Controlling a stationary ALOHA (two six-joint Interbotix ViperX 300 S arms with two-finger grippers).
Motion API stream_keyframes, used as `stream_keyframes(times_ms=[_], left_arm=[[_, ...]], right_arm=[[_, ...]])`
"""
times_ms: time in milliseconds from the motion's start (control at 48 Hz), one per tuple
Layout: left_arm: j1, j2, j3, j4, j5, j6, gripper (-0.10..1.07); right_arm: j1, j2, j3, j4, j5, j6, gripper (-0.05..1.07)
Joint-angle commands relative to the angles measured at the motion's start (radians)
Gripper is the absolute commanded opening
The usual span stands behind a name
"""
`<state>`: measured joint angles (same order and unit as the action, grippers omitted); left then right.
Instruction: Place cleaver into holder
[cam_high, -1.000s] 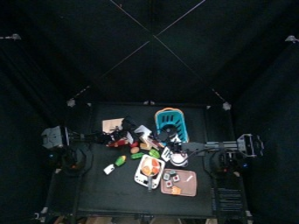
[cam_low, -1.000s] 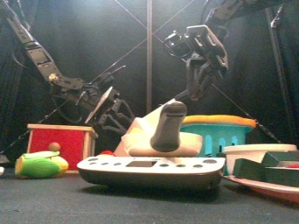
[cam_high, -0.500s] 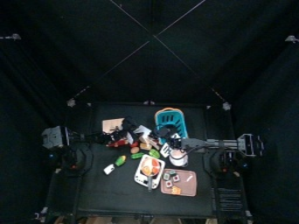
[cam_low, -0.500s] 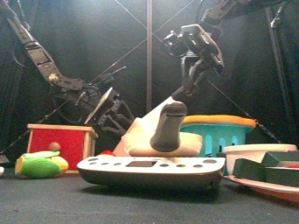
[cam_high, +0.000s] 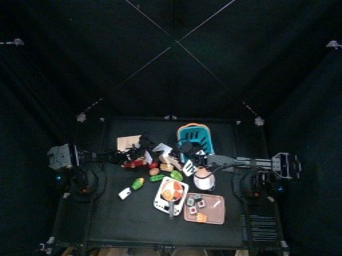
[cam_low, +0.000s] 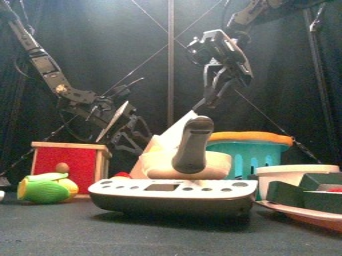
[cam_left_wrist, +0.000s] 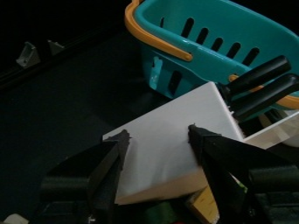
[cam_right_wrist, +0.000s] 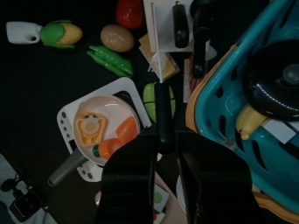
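Gripping the cleaver (cam_right_wrist: 165, 131) by its slim dark handle, the right gripper (cam_right_wrist: 166, 147) held a rigid, blade-heavy load; left gripper (cam_left_wrist: 162, 149) gaped empty.

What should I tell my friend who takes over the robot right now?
Left gripper: open, holding nothing, low beside a white wedge-shaped block.
Right gripper: raised over the table's middle, closed on a thin dark thing, seemingly the cleaver.
Holder: near the table's middle, right by the left gripper.
Done: the cleaver looks lifted.
Left: carry it over to the holder and put it in.
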<state>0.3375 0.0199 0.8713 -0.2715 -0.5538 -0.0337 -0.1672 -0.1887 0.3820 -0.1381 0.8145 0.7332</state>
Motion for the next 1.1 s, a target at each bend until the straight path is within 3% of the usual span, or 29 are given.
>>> stream_keyframes(times_ms=[0, 583, 1083], left_arm=[[-0.003, -0.006, -0.012, 0.003, -0.002, 0.003, 0.92], [-0.002, -0.005, -0.015, 0.003, -0.002, 0.005, 0.92], [0.0, -0.006, -0.014, 0.005, -0.003, 0.005, 0.92]], right_arm=[[-0.018, -0.011, -0.029, 0.002, -0.02, -0.002, 0.52], [-0.054, 0.031, -0.112, 0.018, 0.038, -0.005, 0.52], [-0.087, 0.074, -0.152, -0.011, -0.006, -0.006, 0.52]])
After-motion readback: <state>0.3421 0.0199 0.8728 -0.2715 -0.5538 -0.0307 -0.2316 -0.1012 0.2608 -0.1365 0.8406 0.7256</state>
